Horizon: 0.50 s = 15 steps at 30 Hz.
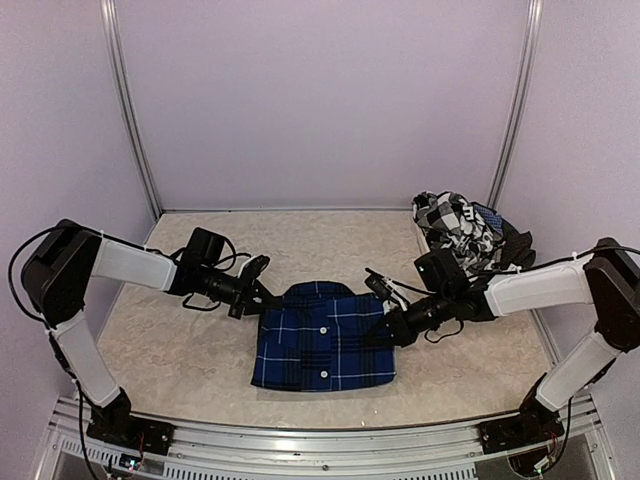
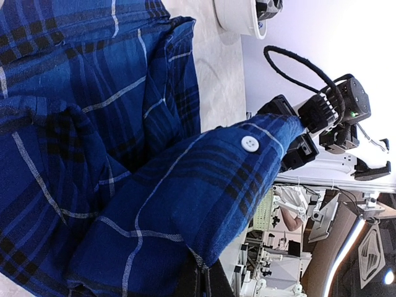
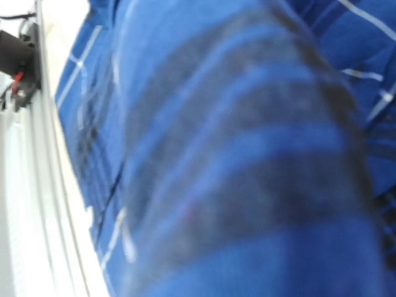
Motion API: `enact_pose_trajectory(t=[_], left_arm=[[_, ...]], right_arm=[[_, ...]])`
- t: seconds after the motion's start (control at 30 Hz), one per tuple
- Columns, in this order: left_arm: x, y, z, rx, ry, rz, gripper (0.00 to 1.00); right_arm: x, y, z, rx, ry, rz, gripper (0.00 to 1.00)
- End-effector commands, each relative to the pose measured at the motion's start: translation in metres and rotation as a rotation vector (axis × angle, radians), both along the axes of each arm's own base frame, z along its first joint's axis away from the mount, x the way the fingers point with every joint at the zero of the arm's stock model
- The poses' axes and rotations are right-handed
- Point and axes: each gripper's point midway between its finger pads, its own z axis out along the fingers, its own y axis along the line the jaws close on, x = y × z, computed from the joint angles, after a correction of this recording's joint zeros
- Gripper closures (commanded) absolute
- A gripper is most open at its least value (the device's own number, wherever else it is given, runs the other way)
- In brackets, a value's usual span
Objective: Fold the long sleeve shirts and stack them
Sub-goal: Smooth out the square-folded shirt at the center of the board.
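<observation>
Blue plaid shirt (image 1: 322, 340) is held up folded over the middle of the table (image 1: 170, 350), its long axis running left to right between the arms. The right gripper (image 1: 393, 328) has its jaws closed on the right edge, and the left gripper (image 1: 258, 297) on the left edge. The black-and-white shirt (image 1: 455, 222) lies far right.

I read the blue shirt (image 1: 322, 350) as soft matt woven cloth, its buttons (image 2: 250, 143) glossy plastic, the table (image 1: 180, 340) mottled and matt.
</observation>
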Motion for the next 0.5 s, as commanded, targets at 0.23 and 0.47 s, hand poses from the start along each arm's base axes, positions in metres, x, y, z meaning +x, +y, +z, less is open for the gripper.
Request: enact_pose_trajectory(t=[0.23,0.47], left_arm=[[0.028,0.011,0.027,-0.016,-0.104,0.095,1.0],[0.048,0.015,0.02,0.017,-0.12,0.154,1.0]], right_arm=[[0.008,0.011,0.03,0.113,0.327,-0.024,1.0],[0.027,0.007,0.016,0.16,0.463,-0.076,1.0]])
